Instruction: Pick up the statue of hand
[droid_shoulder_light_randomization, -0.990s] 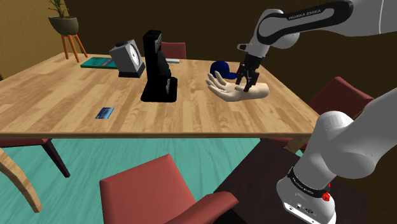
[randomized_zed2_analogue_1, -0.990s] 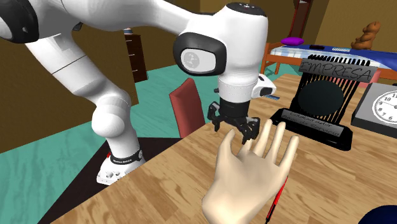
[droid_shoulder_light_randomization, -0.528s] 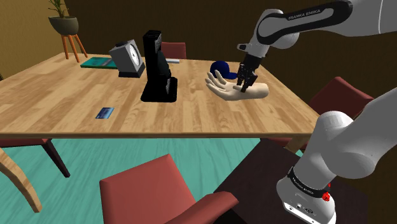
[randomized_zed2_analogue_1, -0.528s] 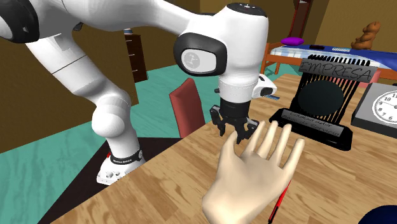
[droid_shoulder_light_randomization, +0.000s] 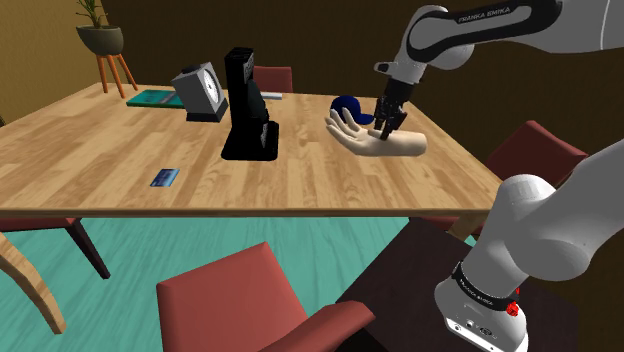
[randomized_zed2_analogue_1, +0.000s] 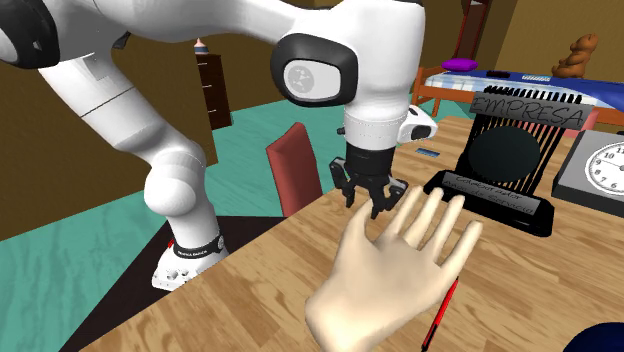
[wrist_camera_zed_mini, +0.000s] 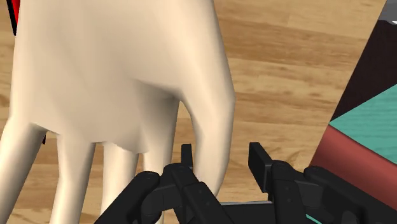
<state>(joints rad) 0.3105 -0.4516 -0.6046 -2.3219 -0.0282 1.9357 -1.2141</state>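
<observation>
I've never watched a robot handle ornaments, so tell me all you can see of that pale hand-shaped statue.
The smooth, cream-coloured hand statue is an open hand with spread digits and a wrist stub; its material is unclear. It lies low along the light wooden table, fingers towards the shoulder view's left. The all-black gripper is shut on one outer digit. A red and black pen lies beside it.

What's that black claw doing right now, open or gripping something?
Gripper: closed on one finger of the hand.
</observation>
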